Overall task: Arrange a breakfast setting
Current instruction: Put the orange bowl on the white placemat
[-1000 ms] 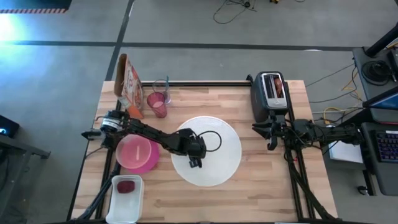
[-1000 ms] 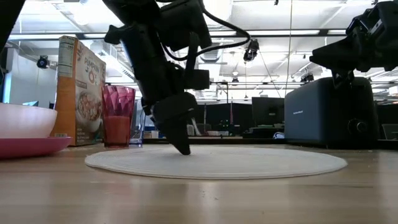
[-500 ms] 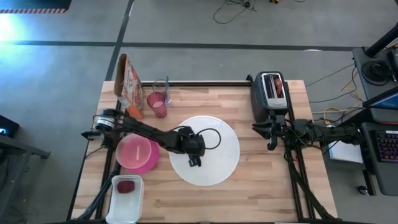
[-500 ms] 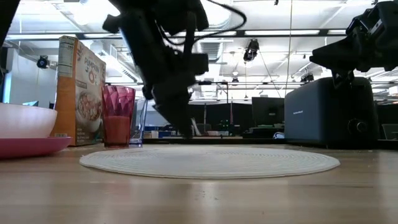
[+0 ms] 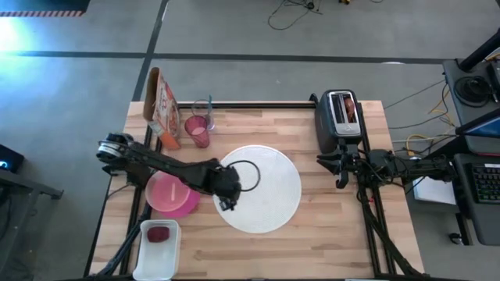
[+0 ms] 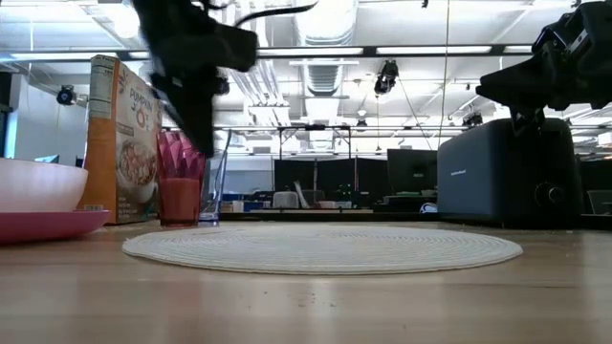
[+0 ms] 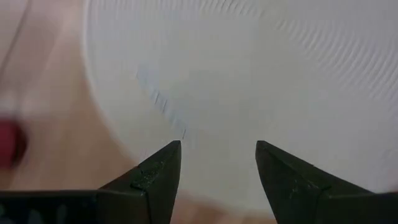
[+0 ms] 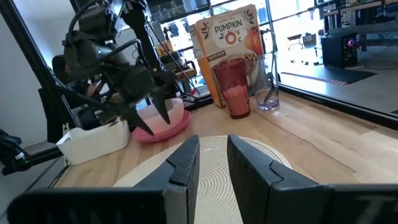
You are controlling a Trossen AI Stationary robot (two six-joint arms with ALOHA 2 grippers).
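- I see L gripper (image 5: pixel 226 204) above the left rim of the big round white placemat (image 5: pixel 269 195), fingers (image 7: pixel 155 174) well apart, holding nothing.
- Placemat lies flat mid wooden desk (image 5: pixel 336 234), beside pale pink bowl (image 5: pixel 168 190) on magenta plate (image 5: pixel 187 207).
- R gripper (image 5: pixel 341 168) waits by black toaster (image 5: pixel 337 121), fingers (image 8: pixel 186 163) nearly closed, empty.

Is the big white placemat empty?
Yes, empty. The white placemat lies flat with nothing on it; the left gripper hangs open over its edge.
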